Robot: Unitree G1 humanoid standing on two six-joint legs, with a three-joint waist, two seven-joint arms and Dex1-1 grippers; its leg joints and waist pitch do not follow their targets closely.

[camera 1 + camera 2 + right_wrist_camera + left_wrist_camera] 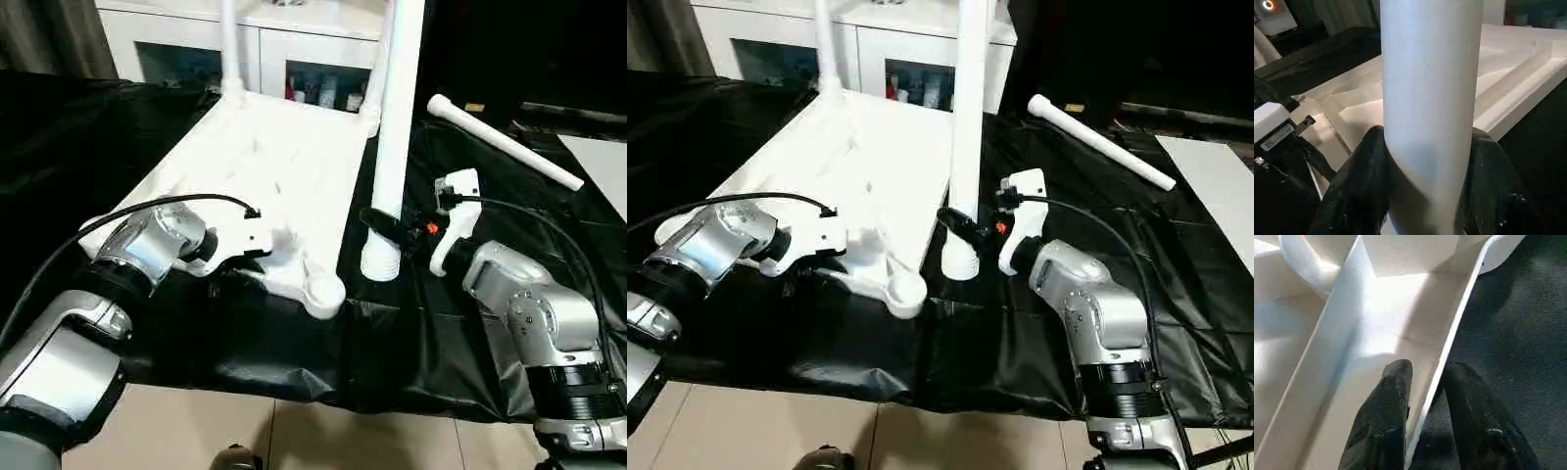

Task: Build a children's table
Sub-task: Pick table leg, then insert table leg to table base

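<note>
1. Tabletop (265, 166) lies upside down on the black-covered desk (411, 343); two legs are fitted at the far corners, and a spare leg (505, 142) lies on the desk to the right.
2. Right claw (387, 227) pinches an upright leg (400, 127) beside the near socket (324, 292).
3. Left claw (1425, 396) straddles the tabletop rim, fingers partly spread.
4. Risk: the leg is off the socket, so it could jam or tip, and a loose rim grip would let the top slide.

Looks like home-style room staged for robot work. Far side: white cabinet (284, 44) with glass-fronted doors, small items inside. Near side: tiled floor (294, 436). Work surface draped in black sheet (411, 343). Grey curtain (54, 34) at far left.
</note>
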